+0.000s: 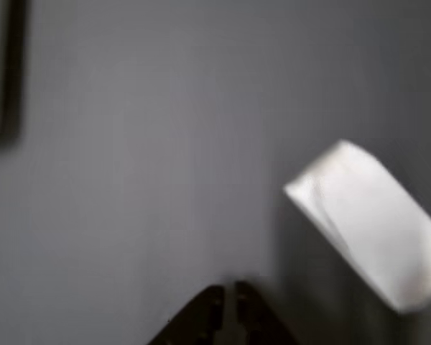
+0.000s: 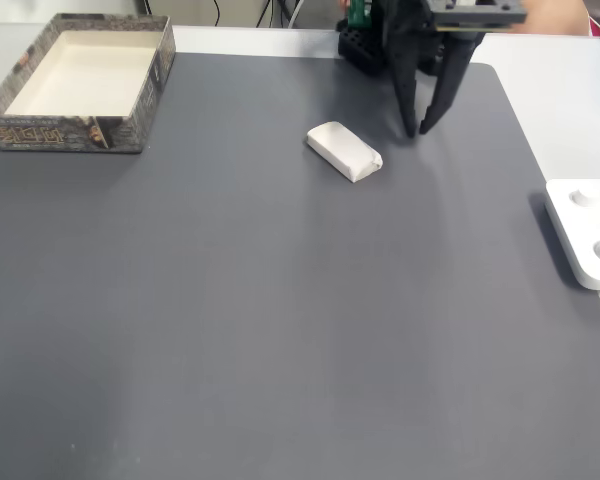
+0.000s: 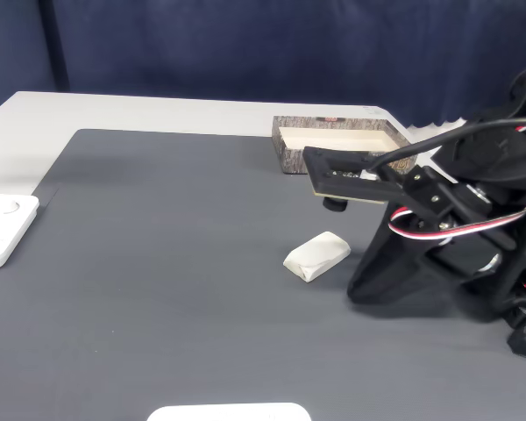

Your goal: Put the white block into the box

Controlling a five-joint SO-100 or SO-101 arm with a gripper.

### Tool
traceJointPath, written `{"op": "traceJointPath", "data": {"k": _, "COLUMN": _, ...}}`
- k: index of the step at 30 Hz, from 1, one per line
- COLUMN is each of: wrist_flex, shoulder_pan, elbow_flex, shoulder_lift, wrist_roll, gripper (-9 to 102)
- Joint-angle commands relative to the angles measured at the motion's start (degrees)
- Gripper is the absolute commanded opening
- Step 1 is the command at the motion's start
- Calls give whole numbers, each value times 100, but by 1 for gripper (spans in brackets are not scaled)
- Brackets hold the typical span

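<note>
The small matte white rectangular block (image 2: pixel 344 150) is lying flat on the dark grey mat (image 2: pixel 280 320) covering the tabletop, its long axis running diagonally in a fixed view, upper-left to lower-right. The black two-finger gripper (image 2: pixel 418 129) is hovering just beside its right end, fingers slightly spread, holding nothing. The cream-lined, speckled-rim rectangular box (image 2: pixel 130 120) is sitting well apart at the mat's far-left corner. A dark blue curtain (image 3: pixel 245 44) is hanging behind.
</note>
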Motion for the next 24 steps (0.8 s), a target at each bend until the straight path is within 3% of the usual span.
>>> {"op": "traceJointPath", "data": {"k": 1, "wrist_flex": 35, "shoulder_pan": 510, "elbow_flex": -1143, "shoulder_lift": -1002, "wrist_roll": 589, "gripper": -2}}
{"op": "traceJointPath", "data": {"k": 10, "wrist_flex": 123, "shoulder_pan": 1143, "elbow_flex": -2777, "shoulder_lift": -3226, "wrist_roll": 1529, "gripper": -2}}
{"op": "traceJointPath", "data": {"k": 16, "wrist_flex": 677, "shoulder_pan": 1433, "elbow_flex": -3454, "shoulder_lift": -4307, "wrist_roll": 1907, "gripper": -2}}
{"op": "traceJointPath", "data": {"k": 24, "wrist_flex": 562, "shoulder_pan": 1828, "elbow_flex": -4438, "shoulder_lift": -5651, "wrist_roll": 2566, "gripper": -2}}
